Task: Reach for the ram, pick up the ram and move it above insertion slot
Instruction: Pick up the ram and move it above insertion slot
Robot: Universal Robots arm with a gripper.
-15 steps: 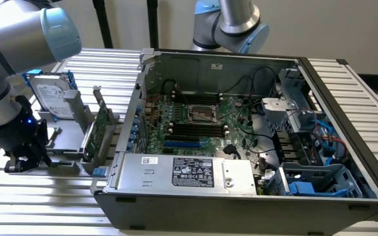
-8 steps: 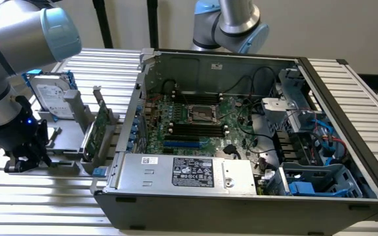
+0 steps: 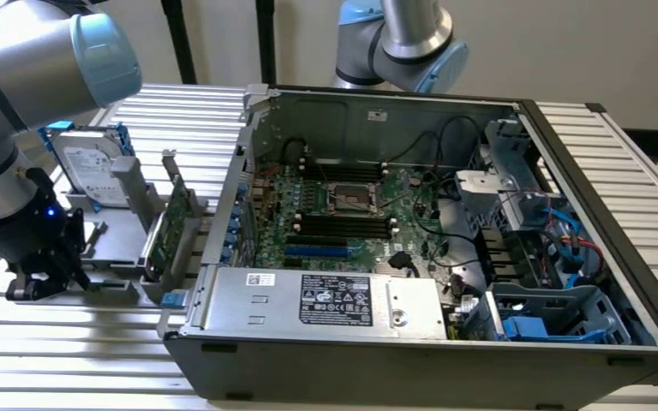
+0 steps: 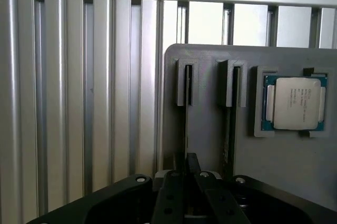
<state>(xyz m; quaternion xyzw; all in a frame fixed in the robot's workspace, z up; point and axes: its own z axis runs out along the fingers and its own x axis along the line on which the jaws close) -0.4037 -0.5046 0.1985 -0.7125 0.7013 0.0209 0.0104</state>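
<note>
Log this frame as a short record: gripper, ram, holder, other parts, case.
gripper: down at the gray holder, on the exterior view's left
ram: edge-on in a holder slot, in line with the gripper
grip: cannot tell
CPU: flat in its holder recess
expansion card: upright, between gripper and case
computer case: open, motherboard exposed

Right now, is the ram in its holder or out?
In: the ram stands on edge in the gray holder, at the gripper.
</note>
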